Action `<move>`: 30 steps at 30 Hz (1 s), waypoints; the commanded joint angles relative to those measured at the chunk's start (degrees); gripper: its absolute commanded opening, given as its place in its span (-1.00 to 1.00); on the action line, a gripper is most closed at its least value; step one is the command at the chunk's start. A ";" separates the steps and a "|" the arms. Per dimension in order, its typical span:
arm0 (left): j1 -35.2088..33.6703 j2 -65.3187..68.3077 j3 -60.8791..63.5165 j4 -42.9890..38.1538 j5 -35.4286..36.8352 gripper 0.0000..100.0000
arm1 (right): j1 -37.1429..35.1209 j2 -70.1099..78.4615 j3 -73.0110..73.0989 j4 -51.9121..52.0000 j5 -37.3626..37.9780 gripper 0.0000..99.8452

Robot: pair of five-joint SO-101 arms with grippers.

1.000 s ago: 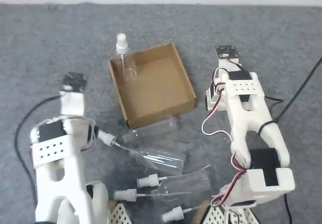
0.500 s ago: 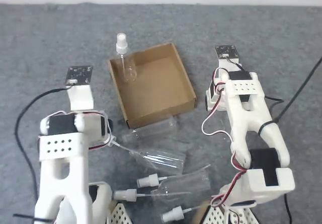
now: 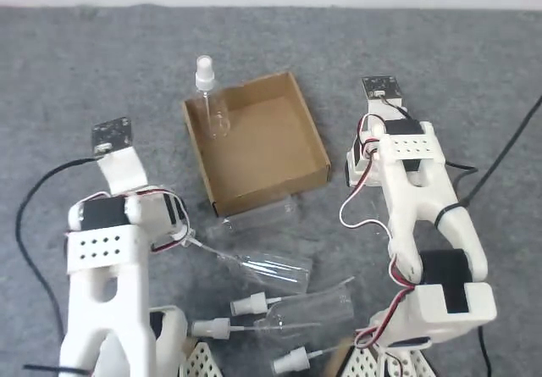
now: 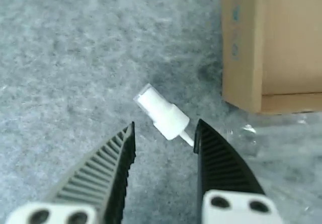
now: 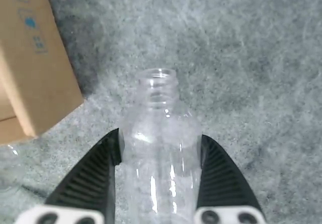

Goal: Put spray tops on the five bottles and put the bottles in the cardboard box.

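Observation:
In the left wrist view my left gripper is open, its fingers on either side of a white spray top lying on the grey carpet near a corner of the cardboard box. My right gripper is shut on a clear uncapped bottle, neck pointing away, beside the box. From above, the cardboard box holds one capped bottle upright in its far left corner. The left gripper sits low by the box's near left corner. Three uncapped bottles lie in front of the box.
Three loose spray tops lie on the carpet near the front, between the two arm bases. A black cable runs off to the right of the right arm. A white wall edge borders the far side.
The left arm has shifted toward the spray top by the box's near left corner and its wrist has turned. The right arm has not moved.

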 commanded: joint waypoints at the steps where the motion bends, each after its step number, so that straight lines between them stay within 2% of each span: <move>1: -1.23 0.53 -0.75 -1.67 0.88 -0.64 | 0.40 -3.65 -0.62 -0.92 0.70 -0.92; 11: -1.14 1.41 -3.03 -1.58 0.97 -0.57 | 0.66 -3.65 -0.62 -0.92 0.70 -0.92; 20: -0.79 23.12 -13.41 -1.41 0.79 -0.72 | 0.75 -3.65 -0.62 -0.92 0.70 -0.92; 27: -0.79 30.15 -13.93 -4.66 1.14 -0.72 | 0.75 -3.65 -0.70 -0.92 0.79 -0.91; 30: -0.79 32.18 -14.46 -4.84 5.01 -0.72 | 0.75 -3.65 -0.70 -0.92 0.79 -0.91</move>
